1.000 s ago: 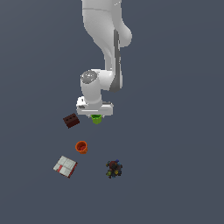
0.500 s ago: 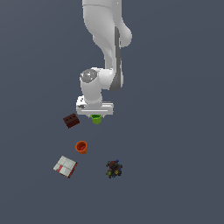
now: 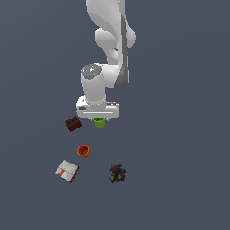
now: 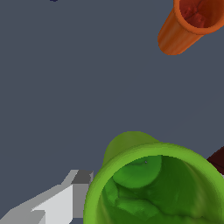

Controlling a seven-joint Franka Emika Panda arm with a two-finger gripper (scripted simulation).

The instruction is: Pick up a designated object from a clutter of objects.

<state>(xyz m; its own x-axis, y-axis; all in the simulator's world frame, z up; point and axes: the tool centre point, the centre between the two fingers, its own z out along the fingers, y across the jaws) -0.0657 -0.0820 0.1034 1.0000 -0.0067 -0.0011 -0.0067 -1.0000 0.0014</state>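
Observation:
The lime-green cup (image 3: 99, 122) sits directly under my gripper (image 3: 99, 118), with only its lower part showing below the white hand. In the wrist view the cup (image 4: 153, 175) sits low in the frame, mouth open toward the camera. One grey fingertip (image 4: 74, 192) presses against the outside of its rim; the other finger is hidden. The gripper looks shut on the cup. The rest of the clutter lies nearby: a dark red studded brick (image 3: 72, 124), an orange cup (image 3: 83, 151), a white-and-red flat box (image 3: 67, 171) and a dark multicoloured toy (image 3: 117, 173).
The orange cup (image 4: 192, 24) also shows in the wrist view, a short way from the green cup. A sliver of the dark red brick (image 4: 217, 159) shows beside the green cup's rim. All items but the green cup rest on a plain grey floor (image 3: 179, 148).

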